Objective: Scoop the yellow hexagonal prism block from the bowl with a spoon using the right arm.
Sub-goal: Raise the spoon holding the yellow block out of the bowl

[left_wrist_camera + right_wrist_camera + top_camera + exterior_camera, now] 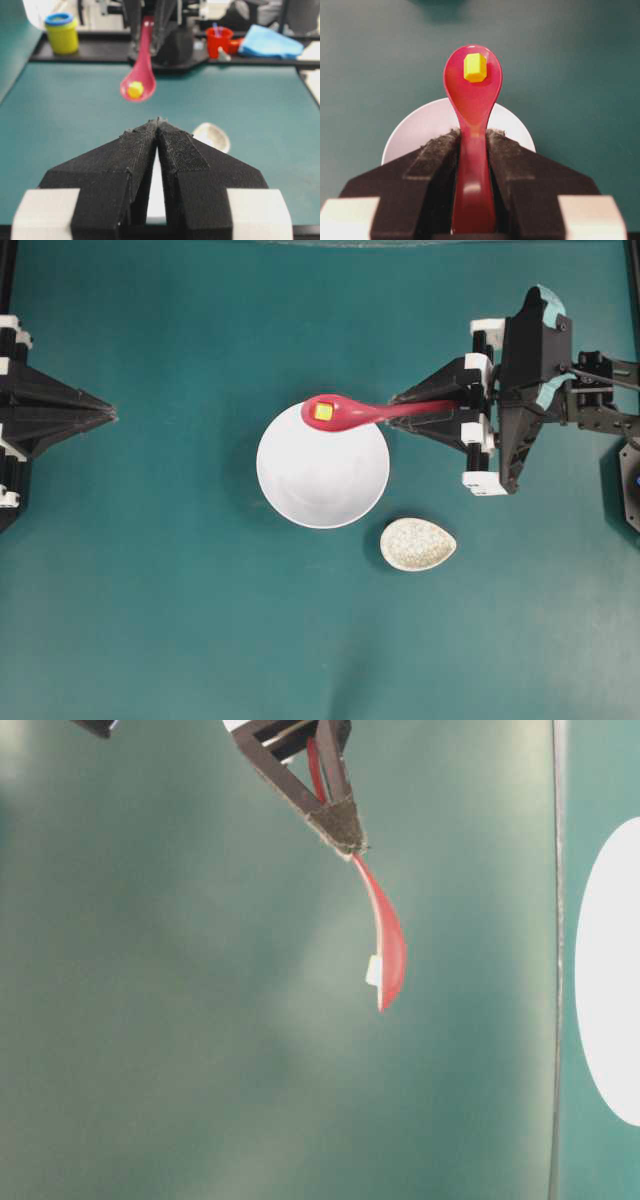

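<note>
My right gripper [398, 411] is shut on the handle of the pinkish-red spoon [360, 413]. The tiny yellow hexagonal prism block [323, 412] lies in the spoon's scoop. The scoop hangs in the air over the top rim of the large white bowl [320, 485]. The right wrist view shows the block [475, 67] in the spoon [472, 102], with my right gripper [472, 134] above the bowl [420, 135]. The left wrist view shows the raised spoon [141, 70] with the block [134, 90]. My left gripper [112, 416] is shut and empty, far left of the bowl.
A small speckled teardrop dish [417, 544] sits just right of and below the bowl. At the table's far side in the left wrist view stand a yellow container [61, 32], a red cup [219, 40] and a blue cloth [270, 42].
</note>
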